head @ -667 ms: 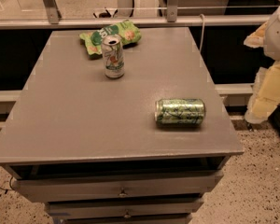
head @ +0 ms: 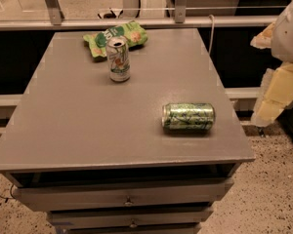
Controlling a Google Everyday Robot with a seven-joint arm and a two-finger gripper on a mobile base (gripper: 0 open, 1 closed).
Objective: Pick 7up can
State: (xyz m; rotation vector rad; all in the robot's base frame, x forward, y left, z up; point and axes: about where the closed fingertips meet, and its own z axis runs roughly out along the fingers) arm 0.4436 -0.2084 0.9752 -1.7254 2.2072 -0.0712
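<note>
One 7up can [head: 119, 58] stands upright, far back on the tabletop [head: 88, 130], well left of my tool [head: 279, 89] beyond the right edge; the tool is wide open.

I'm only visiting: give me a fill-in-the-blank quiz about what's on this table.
The 7up can stands ____ on the gray table.
The all-green can lies on its ____.
The snack bag sits just ____ the 7up can.
The gripper hangs beyond the table's ____ edge, away from both cans.
Missing words: upright; side; behind; right.
</note>
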